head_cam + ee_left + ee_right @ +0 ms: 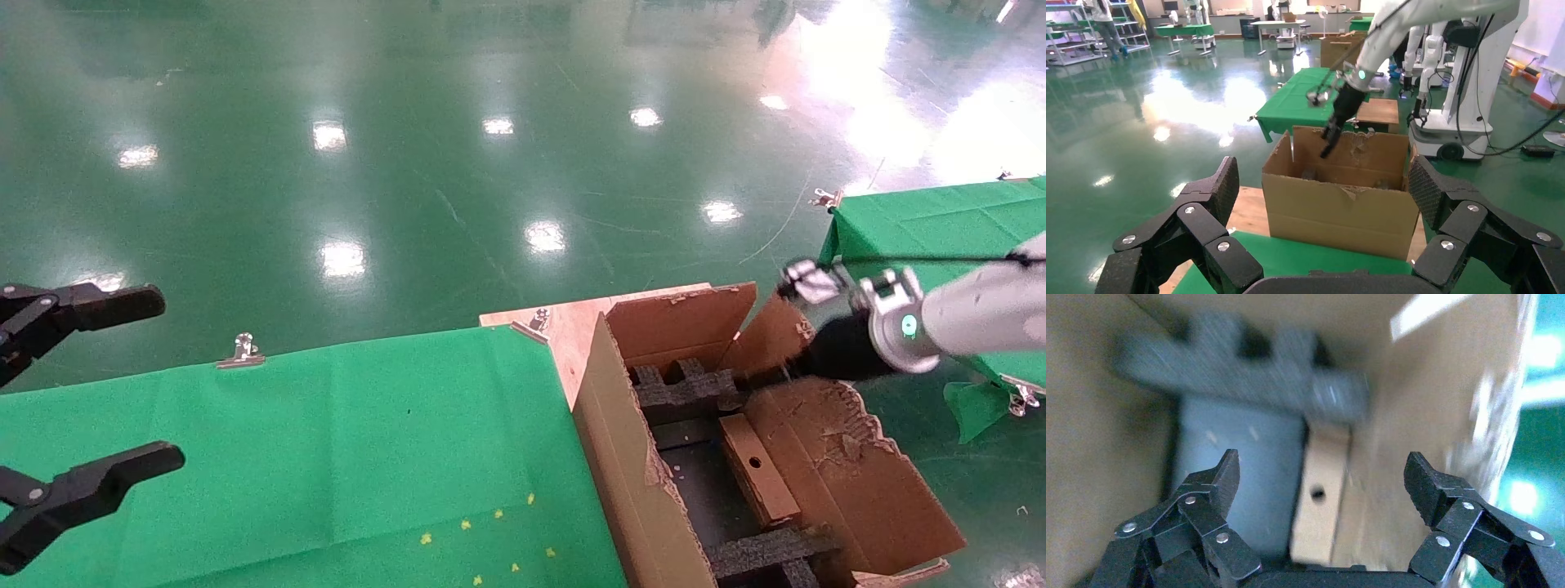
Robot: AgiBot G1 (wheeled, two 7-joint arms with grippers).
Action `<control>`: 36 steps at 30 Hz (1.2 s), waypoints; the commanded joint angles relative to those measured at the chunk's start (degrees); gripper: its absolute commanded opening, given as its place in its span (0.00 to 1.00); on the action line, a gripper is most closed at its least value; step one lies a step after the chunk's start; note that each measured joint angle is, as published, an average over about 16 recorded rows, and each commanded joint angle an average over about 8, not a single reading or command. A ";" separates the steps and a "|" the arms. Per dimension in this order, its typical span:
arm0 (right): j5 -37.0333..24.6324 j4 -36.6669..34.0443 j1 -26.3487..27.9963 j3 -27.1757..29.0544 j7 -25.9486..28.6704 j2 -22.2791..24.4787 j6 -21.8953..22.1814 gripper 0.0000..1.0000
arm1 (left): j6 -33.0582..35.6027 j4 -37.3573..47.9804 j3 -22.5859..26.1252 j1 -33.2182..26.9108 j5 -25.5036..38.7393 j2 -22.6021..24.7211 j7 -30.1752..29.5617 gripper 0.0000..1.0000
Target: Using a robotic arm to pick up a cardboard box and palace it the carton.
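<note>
The carton (654, 482) fills the lower right of the head view, its bottom edge cut off by the frame, its tall ragged flaps standing open and hiding part of the inside. The cardboard box (758, 469) lies inside it on the dark floor, a narrow brown block with a small round hole in its top face, set against the right inner flap between two black foam inserts (686, 390); the nearer insert is partly cut off at the frame's lower edge. The robotic arm (972, 314) enters from the right edge, its black wrist reaching over the carton's far right corner, and its right gripper (1321, 471) is blurred inside the carton in the head view. The right wrist view shows that gripper's fingers spread wide apart, holding nothing, with the box seen between them further off; the carton walls there are smeared and hard to read. At the left edge of the head view the left gripper (78, 392) hangs over the green-clothed table (327, 441), fingers wide apart and empty, its body cut off by the frame.
</note>
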 commanded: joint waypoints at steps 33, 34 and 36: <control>22.09 18.49 2.57 18.02 -12.74 8.16 -19.18 1.00 | -0.01 0.02 -0.01 0.02 -0.01 0.00 0.00 1.00; 21.94 18.90 1.72 19.35 -13.17 8.08 -19.46 1.00 | -0.01 0.02 -0.01 0.02 -0.01 0.00 0.00 1.00; 21.63 19.73 -0.01 22.05 -14.05 7.93 -20.05 1.00 | -0.01 0.02 -0.01 0.02 -0.01 0.00 0.00 1.00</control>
